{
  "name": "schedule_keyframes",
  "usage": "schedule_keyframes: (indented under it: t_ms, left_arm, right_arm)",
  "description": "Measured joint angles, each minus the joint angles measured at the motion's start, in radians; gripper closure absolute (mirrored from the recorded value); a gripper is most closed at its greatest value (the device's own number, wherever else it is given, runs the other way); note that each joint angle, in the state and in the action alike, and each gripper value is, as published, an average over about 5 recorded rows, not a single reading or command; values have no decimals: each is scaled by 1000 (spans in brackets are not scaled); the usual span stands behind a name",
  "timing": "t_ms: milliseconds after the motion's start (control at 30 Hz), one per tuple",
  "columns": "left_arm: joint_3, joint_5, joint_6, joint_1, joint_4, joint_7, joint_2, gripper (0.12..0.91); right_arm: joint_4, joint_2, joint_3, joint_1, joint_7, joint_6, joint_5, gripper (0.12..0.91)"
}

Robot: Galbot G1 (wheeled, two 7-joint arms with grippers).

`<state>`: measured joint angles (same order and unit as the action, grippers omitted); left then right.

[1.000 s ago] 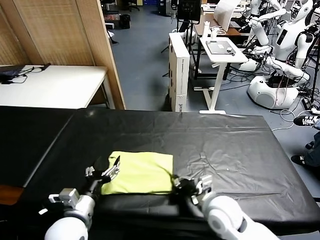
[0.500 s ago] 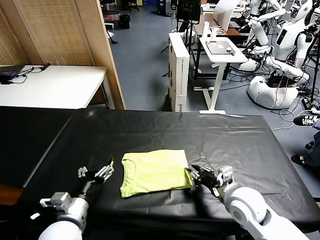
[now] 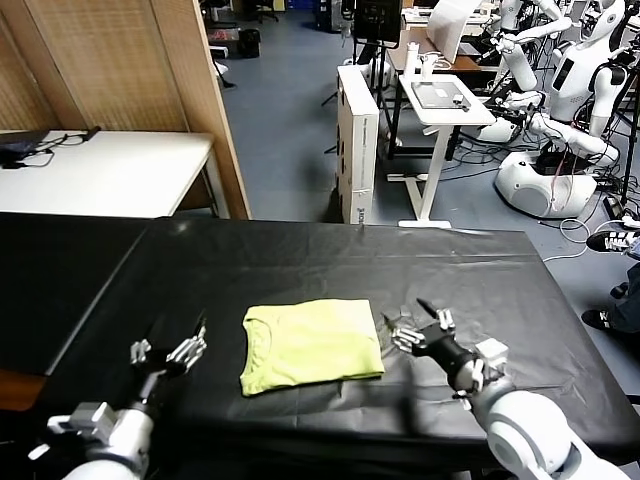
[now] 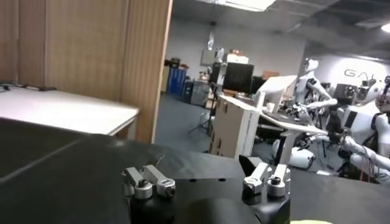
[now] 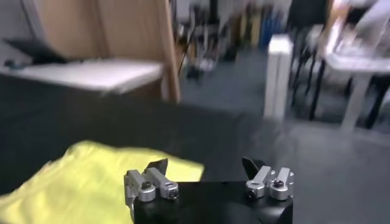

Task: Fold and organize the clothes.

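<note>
Head view shows the shirt (image 3: 312, 345) lying folded into a compact rectangle on the black table (image 3: 450, 270), near the front edge and about midway between the two arms. The ribbed neck faces the robot's left side, and the edges look fairly square, though the near left corner flares out a little. No white patch shows from here.

The right gripper (image 3: 415, 322) hovers just beside the shirt's right edge with its fingers spread and nothing between them; it touches no cloth that can be seen. In the right wrist view the right gripper (image 5: 207, 173) has its jaws wide apart, with the yellow-green shirt (image 5: 73, 176) below and to one side. The left gripper (image 3: 170, 352) sits apart from the shirt on its left side, also released and empty; the left wrist view shows the left gripper (image 4: 206, 178) with parted jaws over bare black covering.

Judging from the layout, the folding looks finished or very nearly so, and the step in hand is the let-go after placing the bundle. If anything remains, it is tidying: the next move would call for squaring the flared corner or nudging the bundle without snagging and undoing the top layer.
</note>
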<state>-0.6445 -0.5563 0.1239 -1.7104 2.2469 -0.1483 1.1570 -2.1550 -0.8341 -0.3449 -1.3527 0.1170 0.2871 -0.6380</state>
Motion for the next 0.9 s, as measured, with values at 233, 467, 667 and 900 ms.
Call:
schedule_keyframes:
  t_ms: [233, 467, 667, 900]
  left_arm:
    - [-53, 5, -16, -138, 59, 0, -11, 123]
    - [-82, 23, -33, -232, 111, 4, -22, 123]
    - [-95, 57, -50, -304, 140, 33, -14, 123]
    - [-101, 76, -52, -352, 174, 40, 11, 123]
  right_arm:
    - [-29, -48, -137, -181, -2, -197, 121, 118]
    - [-74, -124, -248, -359, 1, -328, 250, 118]
    - [-129, -182, -312, -506, 2, -371, 301, 118]
    - [-164, -205, -360, -593, 4, -359, 292, 118]
